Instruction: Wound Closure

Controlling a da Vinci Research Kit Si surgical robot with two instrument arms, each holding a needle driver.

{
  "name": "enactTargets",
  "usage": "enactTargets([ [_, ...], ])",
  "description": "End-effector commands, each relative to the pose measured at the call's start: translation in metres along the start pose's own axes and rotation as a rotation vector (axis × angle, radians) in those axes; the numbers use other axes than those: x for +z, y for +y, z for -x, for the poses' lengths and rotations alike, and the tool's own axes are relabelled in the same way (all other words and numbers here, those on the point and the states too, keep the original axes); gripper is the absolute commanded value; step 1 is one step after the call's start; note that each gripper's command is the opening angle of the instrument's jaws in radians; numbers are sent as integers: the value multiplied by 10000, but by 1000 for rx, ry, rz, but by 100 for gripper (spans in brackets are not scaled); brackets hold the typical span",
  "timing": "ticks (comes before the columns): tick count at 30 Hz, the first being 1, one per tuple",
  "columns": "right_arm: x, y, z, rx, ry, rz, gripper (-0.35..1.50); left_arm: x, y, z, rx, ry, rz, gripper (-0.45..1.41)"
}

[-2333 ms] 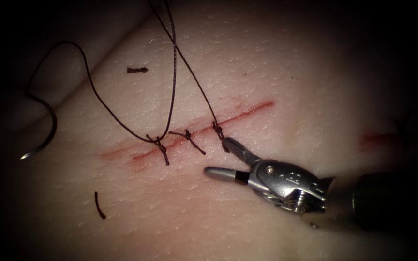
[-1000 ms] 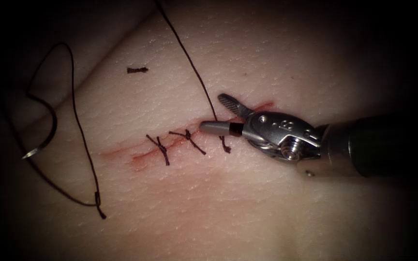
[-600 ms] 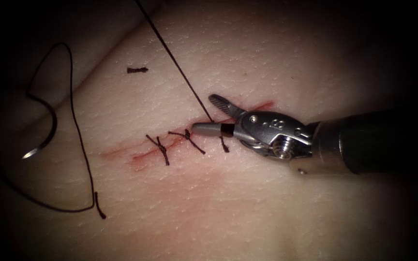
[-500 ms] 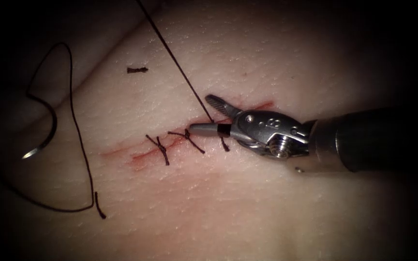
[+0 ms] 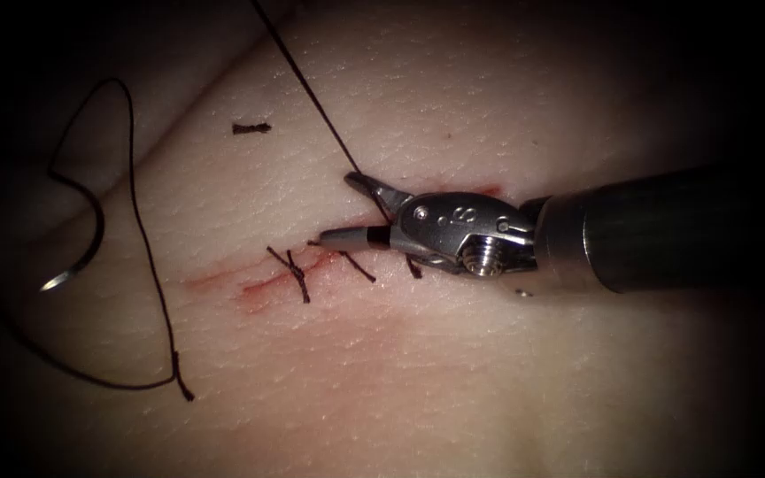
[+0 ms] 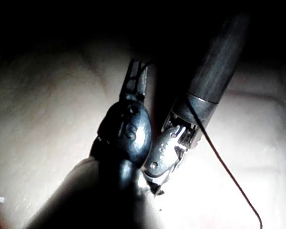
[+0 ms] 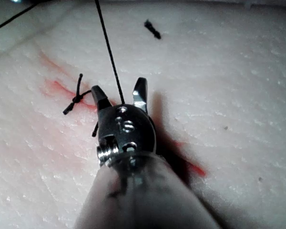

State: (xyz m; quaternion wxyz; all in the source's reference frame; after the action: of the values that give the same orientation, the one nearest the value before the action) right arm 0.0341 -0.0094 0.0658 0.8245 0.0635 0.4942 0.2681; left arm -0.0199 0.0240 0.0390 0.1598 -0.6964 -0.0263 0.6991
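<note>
My right tool comes in from the right and lies over the cut, jaws open, holding nothing. A taut strand of thread rises from the rightmost stitch and passes between those jaws; the right wrist view shows the thread between the open right tool. In the left wrist view my left tool is shut on the thread, beside the right tool. The curved needle lies free, left of the cut, not in the tissue.
Two tied stitches cross the cut left of the tool. Slack thread from the needle loops over the left of the tissue, ending near a short piece. A cut end of thread lies above. Red fluid stains the cut.
The right tool rose from below the cut to the rightmost stitch and slid left, jaws open around the taut strand. The needle's strand dropped slack onto the left of the tissue.
</note>
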Motion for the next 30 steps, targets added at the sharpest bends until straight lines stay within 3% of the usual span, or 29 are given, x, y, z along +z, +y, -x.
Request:
enactTargets([
  [1,9,-7,4,1,-2,-3,146,6,1,5,0,1,0,-45],
  [13,24,-3,1,-7,-18,7,143,6,5,0,0,6,4,-45],
  [18,25,-1,3,-16,-38,-3,133,7,9,-4,0,6,4,-45],
  [19,25,-3,4,-17,-40,-5,115,8,11,-6,0,7,4,-45],
  [20,24,-5,5,-19,-37,-16,83,8,12,-6,0,7,4,-45],
  [21,24,-5,5,-19,-37,-16,83,8,12,-6,0,7,4,-45],
  [22,22,-9,7,-29,-20,-60,-20,8,13,-8,0,7,5,-45],
  [23,22,-9,5,-33,-19,-60,-35,9,14,-8,0,7,5,-45],
  [30,14,-11,-6,-64,29,-41,-35,3,17,-11,1,9,11,-45],
])
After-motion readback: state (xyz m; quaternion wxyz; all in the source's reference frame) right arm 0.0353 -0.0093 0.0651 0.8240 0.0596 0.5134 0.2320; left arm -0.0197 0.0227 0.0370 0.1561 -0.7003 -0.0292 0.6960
